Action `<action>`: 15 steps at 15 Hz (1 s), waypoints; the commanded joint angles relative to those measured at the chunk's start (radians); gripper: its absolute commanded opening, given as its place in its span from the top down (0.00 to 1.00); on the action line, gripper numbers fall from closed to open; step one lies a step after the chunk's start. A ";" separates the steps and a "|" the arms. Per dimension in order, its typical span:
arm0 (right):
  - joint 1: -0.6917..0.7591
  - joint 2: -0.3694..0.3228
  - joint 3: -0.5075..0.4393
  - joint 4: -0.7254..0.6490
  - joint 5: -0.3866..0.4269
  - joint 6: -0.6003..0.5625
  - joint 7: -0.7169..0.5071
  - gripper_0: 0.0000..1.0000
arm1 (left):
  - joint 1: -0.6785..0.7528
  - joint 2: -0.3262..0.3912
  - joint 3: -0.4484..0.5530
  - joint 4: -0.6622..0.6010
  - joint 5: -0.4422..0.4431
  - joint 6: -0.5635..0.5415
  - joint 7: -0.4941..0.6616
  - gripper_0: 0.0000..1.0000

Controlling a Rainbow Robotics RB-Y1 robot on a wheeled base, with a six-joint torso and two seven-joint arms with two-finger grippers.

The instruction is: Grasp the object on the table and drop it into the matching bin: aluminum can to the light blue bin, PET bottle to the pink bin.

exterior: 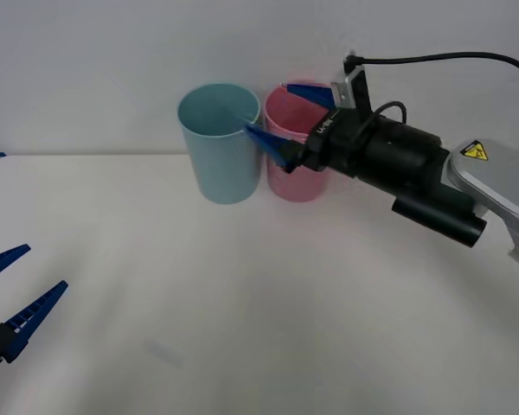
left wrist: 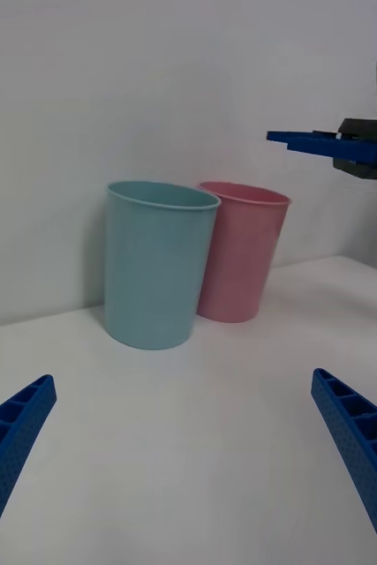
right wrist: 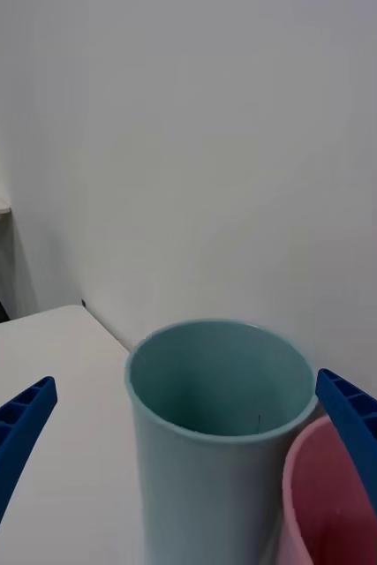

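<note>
The light blue bin [exterior: 221,156] and the pink bin [exterior: 298,183] stand side by side, touching, at the back of the white table [exterior: 242,303]. My right gripper [exterior: 287,117] hangs open above the pink bin's rim, its lower finger reaching toward the light blue bin, with nothing between the fingers. From the right wrist I look down into the light blue bin [right wrist: 206,477] with the pink bin [right wrist: 329,503] beside it; the blue bin's bottom is hidden. The aluminum can is out of view. My left gripper [exterior: 39,270] rests open low at the table's near left.
A plain white wall rises right behind the bins. From the left wrist, the light blue bin [left wrist: 153,274], the pink bin [left wrist: 241,256] and the right gripper [left wrist: 312,141] above them appear across a bare stretch of table.
</note>
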 commanded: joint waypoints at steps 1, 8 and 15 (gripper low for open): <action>0.070 -0.070 -0.047 -0.051 -0.027 -0.097 0.021 0.00 | 0.000 0.000 0.000 0.000 0.000 0.000 0.000 0.00; 0.304 -0.125 -0.274 -0.056 -0.035 -0.339 0.179 0.00 | 0.000 0.000 0.000 0.000 0.000 0.000 0.000 0.00; 0.599 -0.108 -0.587 -0.056 -0.025 -0.585 0.227 0.00 | 0.000 0.000 0.000 0.000 0.000 0.000 0.000 0.00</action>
